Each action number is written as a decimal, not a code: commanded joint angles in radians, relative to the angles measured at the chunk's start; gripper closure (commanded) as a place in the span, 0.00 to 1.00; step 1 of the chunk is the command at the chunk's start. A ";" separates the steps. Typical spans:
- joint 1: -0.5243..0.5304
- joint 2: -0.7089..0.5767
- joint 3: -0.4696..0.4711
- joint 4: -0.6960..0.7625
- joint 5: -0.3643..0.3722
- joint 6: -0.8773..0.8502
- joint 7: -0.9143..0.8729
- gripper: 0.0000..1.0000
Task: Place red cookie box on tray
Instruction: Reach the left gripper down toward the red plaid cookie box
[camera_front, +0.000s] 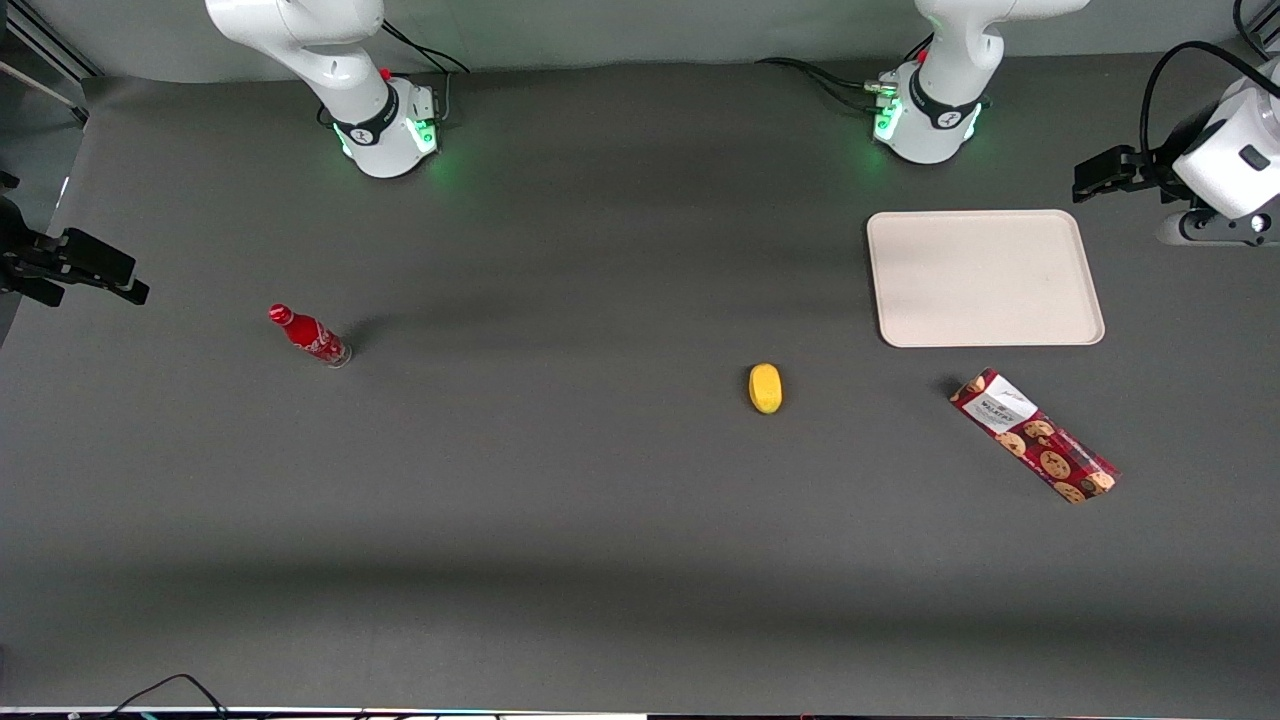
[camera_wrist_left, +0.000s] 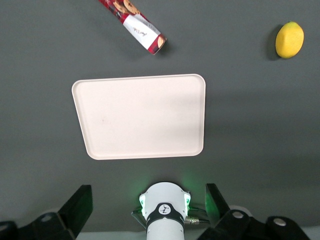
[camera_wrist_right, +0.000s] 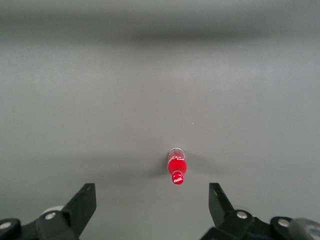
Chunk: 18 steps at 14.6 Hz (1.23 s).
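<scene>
The red cookie box (camera_front: 1035, 435) lies flat and slanted on the dark table, just nearer the front camera than the tray (camera_front: 985, 278), with a small gap between them. Its white label end (camera_wrist_left: 145, 32) points toward the tray (camera_wrist_left: 140, 116), which holds nothing. My gripper (camera_front: 1095, 178) hangs raised off the table at the working arm's end, beside the tray's outer edge and farther from the front camera than the box. In the left wrist view its two black fingers (camera_wrist_left: 80, 205) stand wide apart, so the gripper (camera_wrist_left: 148, 202) is open and holds nothing.
A yellow lemon-like fruit (camera_front: 765, 388) sits on the table beside the box, toward the parked arm's end. A small red bottle (camera_front: 310, 336) stands far off toward the parked arm's end. The working arm's base (camera_front: 928, 115) is past the tray, farther from the front camera.
</scene>
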 joint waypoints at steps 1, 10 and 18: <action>0.002 0.045 -0.002 0.078 0.004 -0.053 0.033 0.00; 0.013 0.369 0.136 0.226 -0.002 0.101 -0.172 0.00; 0.014 0.693 0.158 0.088 -0.149 0.650 -0.307 0.00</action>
